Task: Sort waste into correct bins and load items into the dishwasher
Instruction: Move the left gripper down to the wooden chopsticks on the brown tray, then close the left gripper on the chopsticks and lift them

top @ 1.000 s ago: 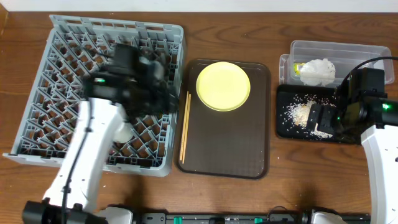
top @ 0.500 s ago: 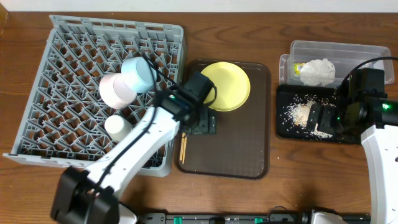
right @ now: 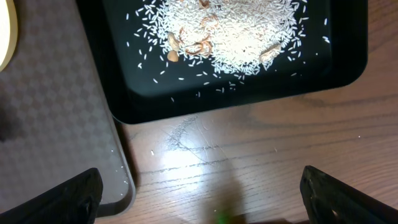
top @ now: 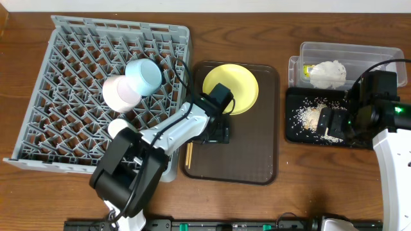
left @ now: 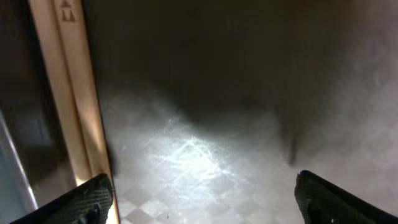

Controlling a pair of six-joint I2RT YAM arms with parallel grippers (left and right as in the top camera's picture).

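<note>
My left gripper [top: 215, 135] is open and empty, low over the brown serving tray [top: 250, 160], just right of the wooden chopsticks [top: 189, 154]. In the left wrist view the chopsticks [left: 68, 93] lie beside the left fingertip of my open left gripper [left: 202, 199]. The pale-yellow plate [top: 231, 88] sits at the tray's far end. A light-blue bowl [top: 142, 76] and a pinkish bowl [top: 120, 93] rest in the grey dish rack [top: 64, 96]. My right gripper [top: 331, 122] is open and empty over the black tray [top: 302, 131], which holds rice crumbs [right: 236, 31]. The clear tub [top: 359, 54] holds the napkin [top: 329, 72] and the wrapper [top: 308, 69].
A small white cup-like object [top: 121, 128] sits in the rack's near part. The right wrist view shows my open right gripper [right: 202, 196] over bare wood, between the black tray's near rim [right: 249, 99] and the brown tray's corner [right: 56, 124].
My left arm has swung from the dish rack to the brown tray, leaving the two bowls in the rack, and now sits beside the chopsticks. The right arm has not moved.
</note>
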